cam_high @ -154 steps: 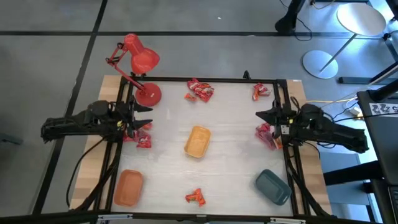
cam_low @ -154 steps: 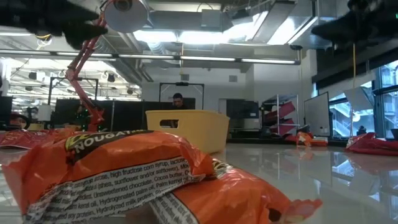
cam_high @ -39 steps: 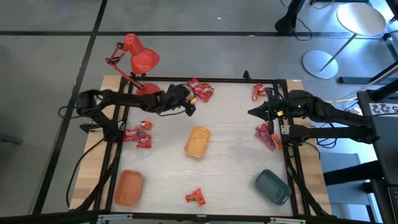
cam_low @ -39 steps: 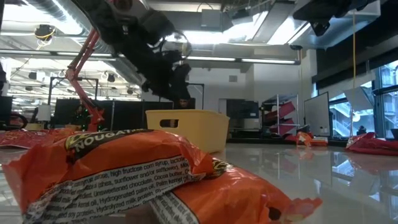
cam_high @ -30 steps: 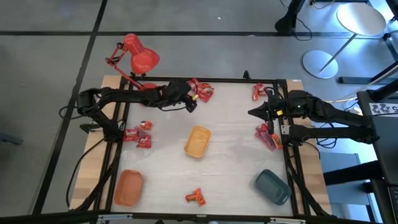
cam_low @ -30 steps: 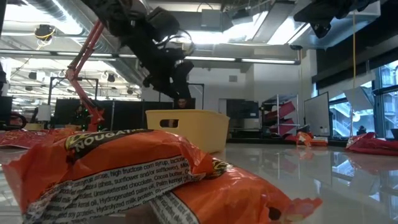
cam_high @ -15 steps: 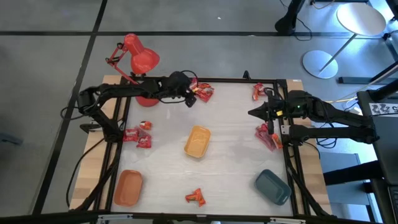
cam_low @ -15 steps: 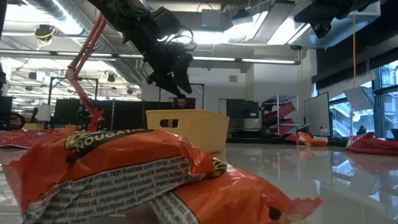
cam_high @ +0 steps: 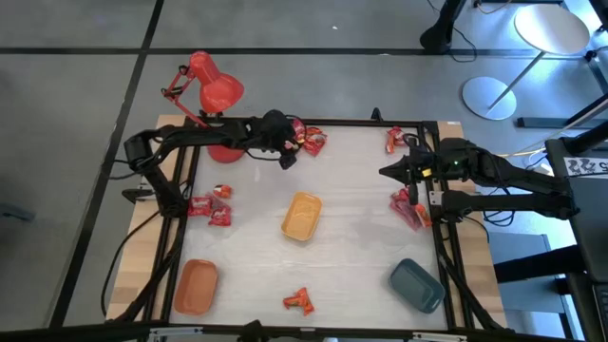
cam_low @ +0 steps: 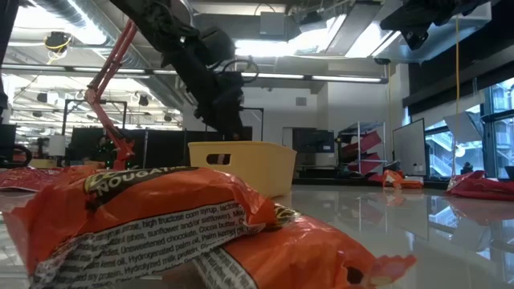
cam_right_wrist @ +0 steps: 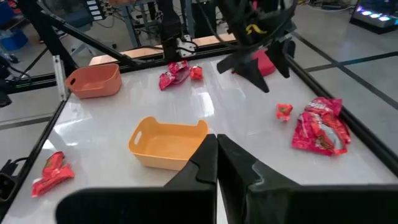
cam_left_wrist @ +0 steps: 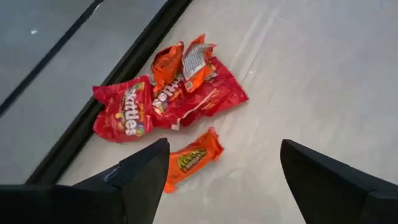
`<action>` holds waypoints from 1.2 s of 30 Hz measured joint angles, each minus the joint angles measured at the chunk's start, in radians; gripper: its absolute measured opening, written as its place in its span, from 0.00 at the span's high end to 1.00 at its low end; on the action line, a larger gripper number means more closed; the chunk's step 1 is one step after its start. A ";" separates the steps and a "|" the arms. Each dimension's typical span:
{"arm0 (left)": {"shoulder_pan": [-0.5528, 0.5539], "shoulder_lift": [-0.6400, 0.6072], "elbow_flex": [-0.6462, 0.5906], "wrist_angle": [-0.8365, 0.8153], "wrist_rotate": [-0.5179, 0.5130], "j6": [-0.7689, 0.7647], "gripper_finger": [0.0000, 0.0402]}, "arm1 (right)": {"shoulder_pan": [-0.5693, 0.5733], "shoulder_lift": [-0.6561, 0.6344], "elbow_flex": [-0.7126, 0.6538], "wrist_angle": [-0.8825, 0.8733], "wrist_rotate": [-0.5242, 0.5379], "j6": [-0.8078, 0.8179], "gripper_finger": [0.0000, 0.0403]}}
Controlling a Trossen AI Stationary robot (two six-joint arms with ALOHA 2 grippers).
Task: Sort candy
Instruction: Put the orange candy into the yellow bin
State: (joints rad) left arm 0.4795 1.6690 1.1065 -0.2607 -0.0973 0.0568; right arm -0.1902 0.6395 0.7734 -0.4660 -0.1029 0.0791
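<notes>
Candy lies in several small heaps. One heap [cam_high: 306,138] of red and orange wrappers [cam_left_wrist: 171,96] is at the far edge, with a single orange sweet [cam_left_wrist: 193,159] beside it. Others lie at the far right [cam_high: 399,139], right [cam_high: 408,207], left [cam_high: 211,207] and near edge [cam_high: 299,301]. My left gripper [cam_high: 285,155] hovers open just above the far heap [cam_left_wrist: 222,149], touching nothing. My right gripper [cam_high: 385,171] is shut [cam_right_wrist: 216,142] and waits above the table's right side.
A yellow tray [cam_high: 302,216] sits mid-table, an orange tray [cam_high: 196,286] at the near left, a grey tray [cam_high: 416,284] at the near right. A red desk lamp [cam_high: 214,95] stands at the far left corner, close behind my left arm. A black frame [cam_high: 361,123] rims the table.
My left gripper has moved toward the table's far edge, over the far candy heap, and has tipped to point more downward. It has stayed open. No candy has moved.
</notes>
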 joint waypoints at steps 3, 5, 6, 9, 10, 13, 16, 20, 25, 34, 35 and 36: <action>0.021 0.016 0.000 -0.001 0.046 0.049 0.27 | 0.000 0.000 0.000 0.000 0.024 0.000 0.99; 0.038 0.030 0.000 0.006 0.114 0.080 0.27 | 0.000 0.000 0.000 -0.001 0.025 0.000 0.99; 0.050 0.034 0.000 0.007 0.155 0.087 0.27 | 0.000 0.000 0.000 0.000 0.025 0.000 0.99; 0.080 0.045 0.000 0.010 0.234 0.116 0.27 | 0.000 0.000 0.000 0.000 0.025 0.000 0.99; 0.090 0.049 0.000 0.009 0.236 0.121 0.27 | 0.000 0.000 0.000 0.000 0.024 0.000 0.99; 0.112 0.066 0.001 0.008 0.236 0.126 0.27 | 0.000 0.000 0.000 -0.002 0.024 0.000 0.99; 0.120 0.085 0.001 0.015 0.235 0.132 0.27 | 0.000 0.000 0.000 -0.003 0.025 -0.001 0.99; 0.108 0.121 0.001 0.012 0.232 0.249 0.27 | 0.000 0.000 0.000 -0.008 0.024 -0.009 0.99; 0.096 0.163 0.001 0.031 0.224 0.319 0.27 | 0.000 0.000 0.000 -0.012 0.024 -0.009 0.99; 0.097 0.175 0.001 0.089 0.112 0.347 0.27 | 0.000 0.000 -0.036 -0.032 0.024 -0.010 0.99; 0.097 0.179 0.001 0.088 0.112 0.347 0.27 | 0.000 0.000 -0.043 -0.031 0.024 -0.010 0.99; 0.097 0.187 0.001 0.089 0.112 0.347 0.27 | 0.000 0.000 -0.051 -0.029 0.024 -0.010 0.99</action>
State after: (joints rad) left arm 0.5770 1.8559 1.1072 -0.1719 0.0147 0.4042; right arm -0.1898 0.6392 0.7228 -0.4955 -0.0788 0.0696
